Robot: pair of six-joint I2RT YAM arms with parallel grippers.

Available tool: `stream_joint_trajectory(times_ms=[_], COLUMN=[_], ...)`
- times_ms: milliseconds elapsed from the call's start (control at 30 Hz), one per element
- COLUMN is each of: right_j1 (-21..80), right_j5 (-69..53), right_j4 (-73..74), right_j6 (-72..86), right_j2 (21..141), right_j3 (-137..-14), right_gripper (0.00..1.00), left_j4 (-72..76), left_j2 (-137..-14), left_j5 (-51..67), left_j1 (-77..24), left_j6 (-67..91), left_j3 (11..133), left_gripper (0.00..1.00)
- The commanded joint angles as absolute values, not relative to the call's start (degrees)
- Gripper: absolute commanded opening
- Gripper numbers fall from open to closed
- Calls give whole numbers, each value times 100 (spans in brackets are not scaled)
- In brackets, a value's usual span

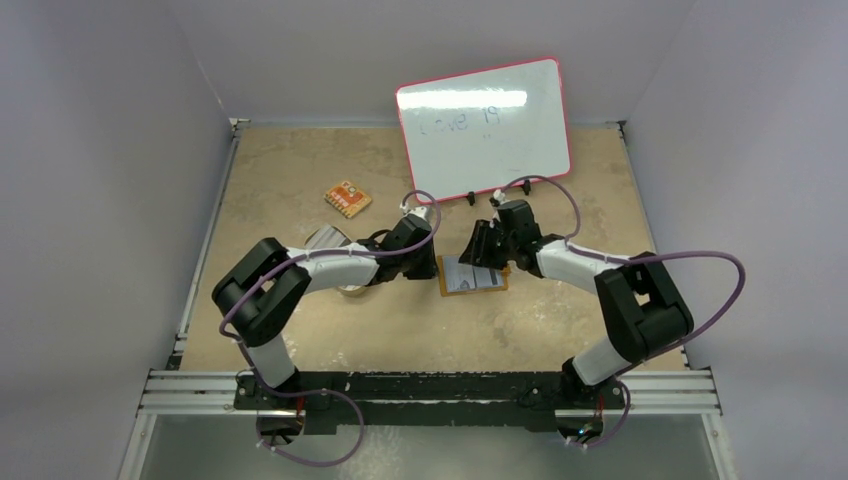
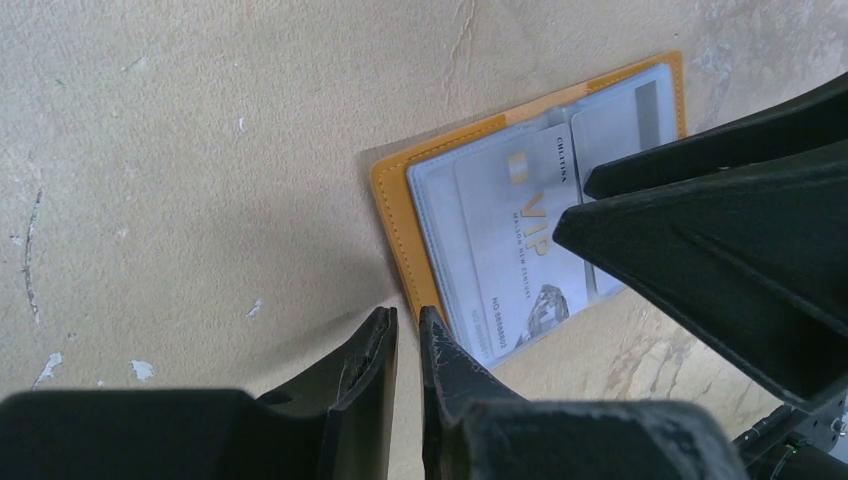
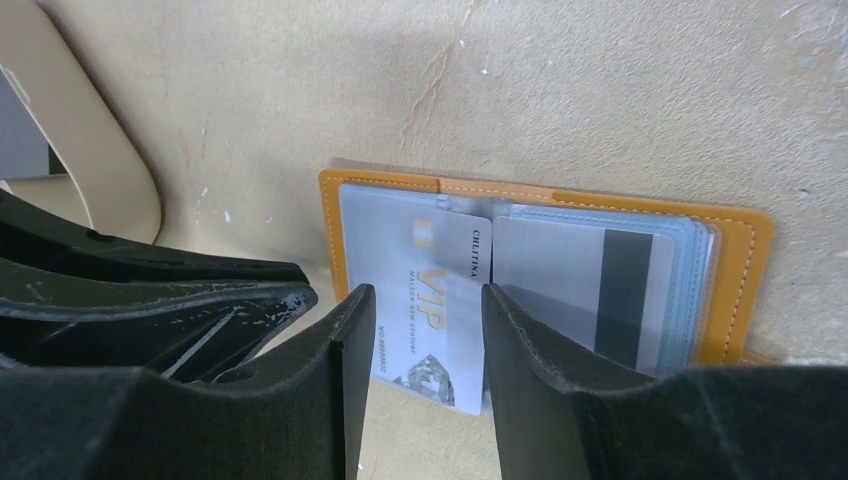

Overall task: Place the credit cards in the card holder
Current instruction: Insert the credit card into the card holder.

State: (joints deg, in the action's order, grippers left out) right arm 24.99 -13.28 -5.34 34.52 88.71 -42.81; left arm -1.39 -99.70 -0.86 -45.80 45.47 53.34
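The card holder (image 3: 745, 250) is lying open on the table (image 2: 200, 150), mid-frame in the overhead view and partly hidden by both arms. A VIP card (image 3: 440, 290) is sticking out of its left clear pocket, and a striped card (image 3: 625, 295) is sitting in the right one. The right end effector (image 3: 425, 292) is standing half spread, flanking the VIP card; I cannot tell whether it is pinching it. The left end effector (image 2: 408, 318) is nearly pressed together, empty, at the holder's lower corner. A tan dish (image 3: 100, 150) is cut off at upper left.

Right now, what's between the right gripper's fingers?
A silver VIP credit card, partly tucked into the open orange card holder, spans the gap of the right gripper, seen in the right wrist view.
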Motion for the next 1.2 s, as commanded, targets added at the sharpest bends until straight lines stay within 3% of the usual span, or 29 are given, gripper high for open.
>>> stream_joint_trajectory(times_ms=[0, 767, 1167], right_j1=[2553, 2724, 2725], right_j5=[-1421, -2045, -902], right_j4=[-694, -1300, -341], right_j6=[3521, 3874, 3481], right_j2=[8961, 9110, 8661], right_j3=[-4295, -4126, -4415], right_gripper=[46, 45, 48], left_j4=[167, 239, 258], left_j2=[-9991, -10120, -10067], left_j5=[-39, -67, -126], left_j1=[-4596, -4590, -4587], left_j6=[4597, 4580, 4568], left_j3=[5467, 5518, 5463], left_gripper=[13, 12, 12])
